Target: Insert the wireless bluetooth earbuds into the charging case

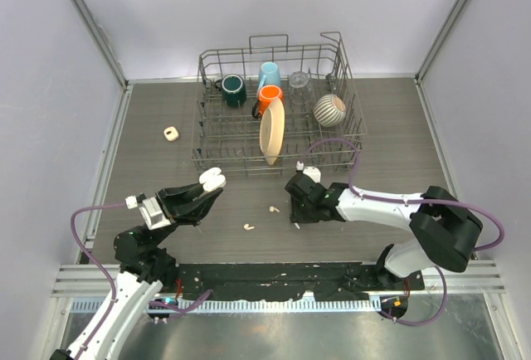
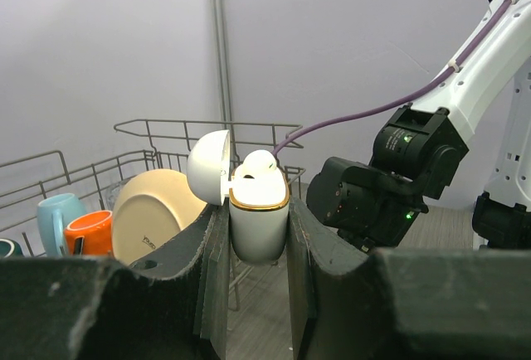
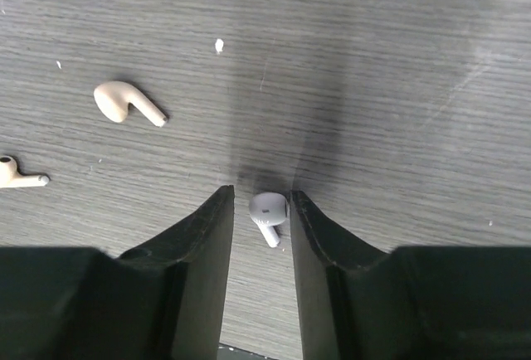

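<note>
My left gripper (image 1: 207,187) is shut on an open white charging case (image 2: 259,227) with a gold rim and holds it above the table, lid (image 2: 207,165) swung to the left. One white earbud (image 2: 260,161) sits in the case. My right gripper (image 3: 259,194) is down at the table, its jaws narrowly apart around a white earbud (image 3: 268,208) that lies on the wood, touching the right finger with a small gap on the left. Two cream earbuds (image 3: 124,101) (image 3: 17,175) lie loose to its left; they also show in the top view (image 1: 274,208) (image 1: 248,227).
A wire dish rack (image 1: 353,140) stands at the back with mugs, a glass, a striped bowl and a cream plate (image 1: 271,130). A second small cream case (image 1: 171,133) lies left of the rack. My right arm (image 2: 390,177) is to the right of the held case.
</note>
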`<state>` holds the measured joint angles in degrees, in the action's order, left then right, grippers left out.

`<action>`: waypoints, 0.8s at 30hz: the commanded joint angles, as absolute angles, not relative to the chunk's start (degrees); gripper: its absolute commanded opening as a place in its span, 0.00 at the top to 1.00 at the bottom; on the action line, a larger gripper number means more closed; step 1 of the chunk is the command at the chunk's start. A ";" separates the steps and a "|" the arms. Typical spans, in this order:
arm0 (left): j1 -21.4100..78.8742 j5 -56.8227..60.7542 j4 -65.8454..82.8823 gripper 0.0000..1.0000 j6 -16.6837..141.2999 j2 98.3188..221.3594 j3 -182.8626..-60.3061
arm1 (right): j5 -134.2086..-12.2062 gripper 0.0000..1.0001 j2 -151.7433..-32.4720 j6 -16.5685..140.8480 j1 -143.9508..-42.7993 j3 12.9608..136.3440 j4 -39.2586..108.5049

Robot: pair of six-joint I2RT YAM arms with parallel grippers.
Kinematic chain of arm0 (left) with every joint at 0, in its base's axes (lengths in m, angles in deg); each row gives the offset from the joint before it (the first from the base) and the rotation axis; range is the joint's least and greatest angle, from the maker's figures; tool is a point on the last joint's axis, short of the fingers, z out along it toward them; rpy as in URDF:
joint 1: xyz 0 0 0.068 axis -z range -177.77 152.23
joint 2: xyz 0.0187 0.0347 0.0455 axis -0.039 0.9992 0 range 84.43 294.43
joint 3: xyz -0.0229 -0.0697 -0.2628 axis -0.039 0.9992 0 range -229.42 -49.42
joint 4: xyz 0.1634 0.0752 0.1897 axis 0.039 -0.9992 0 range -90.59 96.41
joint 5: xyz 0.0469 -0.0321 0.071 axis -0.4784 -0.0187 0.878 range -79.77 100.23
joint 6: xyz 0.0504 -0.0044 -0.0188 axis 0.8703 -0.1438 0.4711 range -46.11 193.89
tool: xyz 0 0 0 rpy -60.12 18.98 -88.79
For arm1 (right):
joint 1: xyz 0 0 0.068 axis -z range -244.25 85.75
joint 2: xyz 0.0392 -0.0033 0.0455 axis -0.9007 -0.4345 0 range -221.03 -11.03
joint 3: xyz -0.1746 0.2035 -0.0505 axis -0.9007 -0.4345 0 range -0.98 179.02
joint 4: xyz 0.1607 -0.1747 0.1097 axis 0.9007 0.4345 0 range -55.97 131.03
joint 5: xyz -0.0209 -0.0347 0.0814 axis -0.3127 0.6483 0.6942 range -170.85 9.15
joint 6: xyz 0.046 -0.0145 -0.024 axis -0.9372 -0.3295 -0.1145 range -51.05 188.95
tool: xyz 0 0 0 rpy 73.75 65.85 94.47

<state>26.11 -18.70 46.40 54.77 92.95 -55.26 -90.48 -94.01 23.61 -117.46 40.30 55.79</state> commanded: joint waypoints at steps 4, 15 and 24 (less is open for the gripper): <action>26.14 -17.81 46.93 1.00 54.81 92.43 -56.97 | -95.79 0.50 -91.98 19.82 -118.39 39.45 55.83; 26.14 -17.81 47.20 1.00 54.64 92.78 -56.89 | -94.39 0.51 -94.17 30.19 -119.88 41.73 55.21; 26.14 -17.81 47.37 1.00 54.64 93.22 -56.80 | -93.77 0.59 -94.61 32.39 -120.50 41.56 54.77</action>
<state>26.11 -18.70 46.34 54.77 92.92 -55.26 -93.19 -93.83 30.50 -120.15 40.05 55.22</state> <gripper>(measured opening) 0.307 0.419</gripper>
